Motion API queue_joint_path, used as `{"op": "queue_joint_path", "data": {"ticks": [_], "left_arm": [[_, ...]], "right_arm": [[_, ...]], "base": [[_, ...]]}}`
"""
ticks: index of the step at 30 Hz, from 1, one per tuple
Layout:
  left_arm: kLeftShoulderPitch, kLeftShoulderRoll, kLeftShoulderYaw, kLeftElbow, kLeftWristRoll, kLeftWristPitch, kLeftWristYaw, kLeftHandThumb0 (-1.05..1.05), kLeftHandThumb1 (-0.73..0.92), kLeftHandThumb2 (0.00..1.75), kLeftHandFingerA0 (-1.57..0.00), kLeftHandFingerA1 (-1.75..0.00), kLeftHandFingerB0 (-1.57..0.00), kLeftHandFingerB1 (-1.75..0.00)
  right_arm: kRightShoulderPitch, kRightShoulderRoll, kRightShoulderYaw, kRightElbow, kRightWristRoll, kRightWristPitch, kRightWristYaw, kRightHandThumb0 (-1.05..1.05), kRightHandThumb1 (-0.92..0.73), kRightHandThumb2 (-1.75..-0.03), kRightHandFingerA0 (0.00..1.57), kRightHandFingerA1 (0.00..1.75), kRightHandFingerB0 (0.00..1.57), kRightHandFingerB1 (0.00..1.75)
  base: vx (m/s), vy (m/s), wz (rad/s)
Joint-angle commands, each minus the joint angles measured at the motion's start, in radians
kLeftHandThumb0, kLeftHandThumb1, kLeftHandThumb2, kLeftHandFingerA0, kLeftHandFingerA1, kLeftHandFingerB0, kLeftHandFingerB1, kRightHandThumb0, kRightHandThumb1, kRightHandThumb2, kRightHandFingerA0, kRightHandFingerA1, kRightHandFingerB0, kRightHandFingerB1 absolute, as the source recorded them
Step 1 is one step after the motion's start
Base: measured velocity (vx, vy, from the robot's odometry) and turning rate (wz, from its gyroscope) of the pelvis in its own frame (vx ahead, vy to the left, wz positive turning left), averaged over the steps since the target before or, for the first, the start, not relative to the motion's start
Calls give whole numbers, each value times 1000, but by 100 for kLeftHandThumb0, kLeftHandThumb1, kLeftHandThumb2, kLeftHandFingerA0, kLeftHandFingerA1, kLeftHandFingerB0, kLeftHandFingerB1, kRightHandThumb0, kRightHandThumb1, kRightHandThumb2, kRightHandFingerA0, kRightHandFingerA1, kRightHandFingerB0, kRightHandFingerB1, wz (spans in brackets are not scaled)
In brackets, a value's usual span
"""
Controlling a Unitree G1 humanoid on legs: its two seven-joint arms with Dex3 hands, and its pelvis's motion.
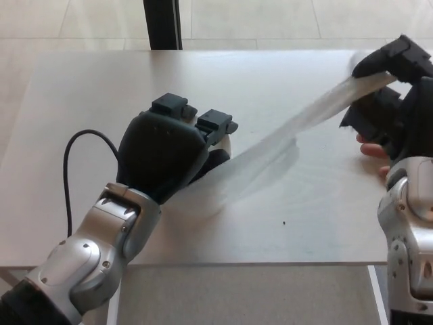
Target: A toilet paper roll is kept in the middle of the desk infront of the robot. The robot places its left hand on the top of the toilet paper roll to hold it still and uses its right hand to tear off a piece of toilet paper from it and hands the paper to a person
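Observation:
My left hand (pixel 166 152) lies curled over the top of the toilet paper roll (pixel 225 145), covering nearly all of it; only a white sliver shows beside the fingers. A long strip of paper (pixel 298 125) runs taut from the roll up to the right. My right hand (pixel 392 95) is shut on the strip's far end, raised above the desk at the right edge. A person's fingertips (pixel 373 150) show just behind and below my right hand.
The pale desk (pixel 270 223) has its front edge close to me. A black cable (pixel 74 169) loops on the desk by my left forearm. A dark post (pixel 162 24) stands beyond the far edge.

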Motion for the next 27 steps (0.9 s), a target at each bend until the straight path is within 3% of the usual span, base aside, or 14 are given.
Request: {"op": "queue_joint_path", "data": {"ticks": [1,5,7,11,12,14,15,16,17,18,21,23,24,27], "left_arm": [[180,41,-57,121,4,-57,-92,-51,83,66,-48,-68,-52,-51],[184,37,-65,125,9,-54,-90,-51,84,65,-48,-67,-53,-51],[196,35,-67,122,2,-54,-91,-51,84,65,-49,-67,-54,-52],[214,38,-69,117,1,-54,-84,-51,84,65,-48,-67,-54,-52],[216,41,-72,116,3,-53,-88,-51,85,66,-48,-65,-53,-52],[218,45,-74,119,7,-53,-88,-51,86,66,-48,-65,-53,-52],[220,44,-73,129,7,-63,-67,-51,85,65,-50,-64,-55,-53],[222,43,-74,130,8,-64,-63,-51,86,66,-50,-64,-54,-53],[227,43,-75,120,8,-53,-75,-51,85,66,-50,-64,-53,-52],[228,42,-76,118,9,-51,-76,-51,85,66,-50,-64,-53,-52],[227,47,-73,112,9,-52,-79,-50,86,65,-47,-63,-51,-51],[229,54,-70,98,13,-47,-103,-50,86,65,-47,-62,-51,-51],[228,55,-67,99,12,-51,-105,-50,85,65,-47,-62,-51,-51],[240,52,-59,97,12,-63,-88,-51,85,65,-48,-64,-53,-52]], "right_arm": [[-356,339,-357,-42,734,-25,-627,-31,-85,-97,109,175,88,175],[-408,339,-372,-15,754,-95,-660,-28,-77,-107,108,175,88,175],[-463,313,-395,21,769,-115,-681,-35,-88,-89,107,175,79,175],[-484,291,-415,25,843,-121,-682,-33,-84,-95,104,175,75,175],[-533,271,-446,50,853,-142,-745,-62,-75,-107,131,156,103,140],[-572,243,-471,83,854,-149,-765,-63,-79,-110,132,157,105,142],[-590,221,-480,95,858,-145,-754,-48,-92,-79,108,175,77,175],[-612,197,-496,112,867,-139,-757,-61,-78,-111,134,155,108,141],[-591,151,-480,137,771,-92,-655,-33,-90,-92,110,175,84,175],[-588,144,-480,138,762,-84,-645,-33,-90,-92,110,175,84,175],[-447,36,-358,172,497,-12,-367,-19,-43,-139,99,175,70,169],[-375,-65,-273,223,340,1,-250,-20,-37,-150,98,175,71,166],[-339,-130,-236,271,285,-27,-173,-15,-35,-152,101,175,86,158],[-269,-301,-105,388,76,-69,-135,-17,-41,-130,98,175,82,150]], "base": [[0,0,0],[0,0,0],[0,0,0],[0,0,0],[0,0,0],[0,0,0],[0,0,0],[0,0,0],[0,0,0],[0,0,0],[0,0,0],[0,0,0],[0,0,0],[0,0,0]]}}
